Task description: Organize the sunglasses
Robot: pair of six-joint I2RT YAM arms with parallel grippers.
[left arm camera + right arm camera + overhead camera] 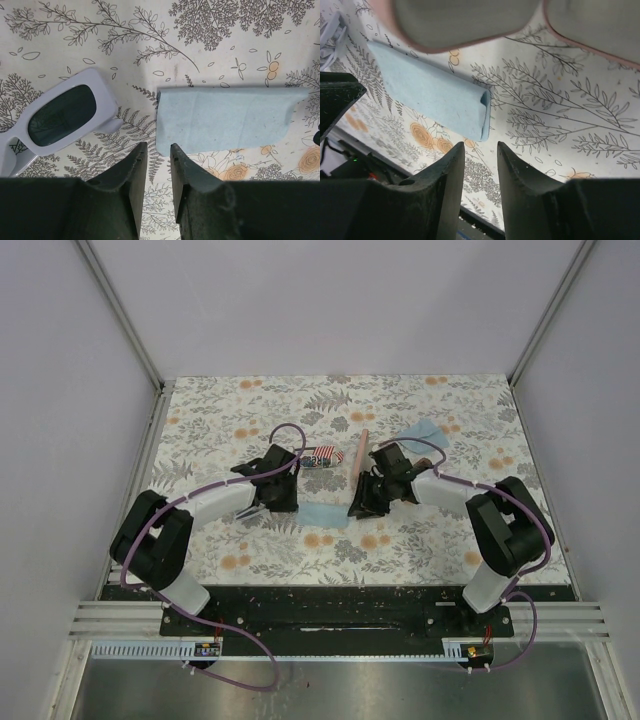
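The left end effector [159,146] hangs low over the floral-patterned desk [450,530]. Its two dark fingers are a narrow gap apart, with only the desk's leaf print showing between them. In the left wrist view the pale, silvery-framed sunglasses [62,116] lie at the left of the frame, dark lens up. They run off the left edge and are partly hidden behind the left finger. To their right, across a small strip of bare desk, lies a flat pale blue pouch [225,120], whose lower left corner is just beyond the fingertips. The right end effector [481,146] is also narrowly parted and holds nothing. In its view the same pouch stretches from the upper left towards the middle of the frame, and its open end stops just short of the fingertips. Two blurred, pink-rimmed shapes with grey faces [465,20] are cut off by the top edge there. From above, the pouch sits in the centre of the frame between the two end effectors. A flag-printed case [322,455] and a pink oblong case [362,450] lie just above it, and a second pale blue cloth [425,433] lies to the upper right. I cannot make out the reddish-brown pair in any view.
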